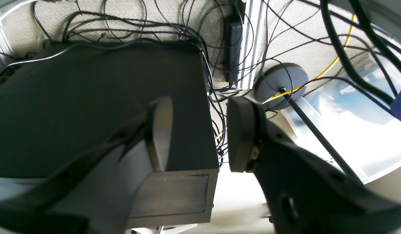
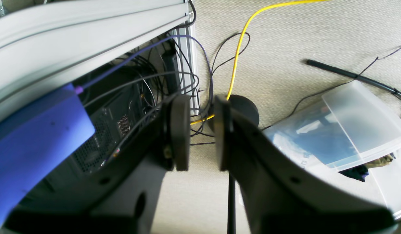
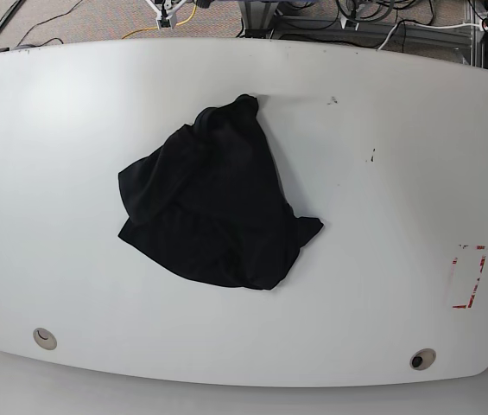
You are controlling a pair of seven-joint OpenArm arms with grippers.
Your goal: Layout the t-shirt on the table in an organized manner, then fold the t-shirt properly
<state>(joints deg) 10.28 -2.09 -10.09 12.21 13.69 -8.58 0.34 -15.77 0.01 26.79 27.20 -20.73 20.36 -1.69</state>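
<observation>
The shirt (image 3: 213, 207) lay crumpled in a soft black heap near the middle of the tabletop (image 3: 382, 104), one narrow end pulled toward the far edge. Neither arm showed in the base view, and the shirt showed in neither wrist view, so it lay well apart from both sets of fingers.

The left fingers (image 1: 200, 133) stood parted with a clear gap between their flat, dark pads, holding nothing. Beyond them lay carpet, a tangle of black cables, a matte black box (image 1: 96, 107) and a round black base (image 1: 281, 85).

The right fingers (image 2: 202, 131) stood only narrowly apart, also empty. Past them ran a yellow cable (image 2: 236, 65) over ribbed beige carpet, with a clear plastic bin (image 2: 356, 123) to one side.

The tabletop was smooth and white with curved edges, two round grommet holes (image 3: 45, 338) and a red tape outline (image 3: 470, 277).
</observation>
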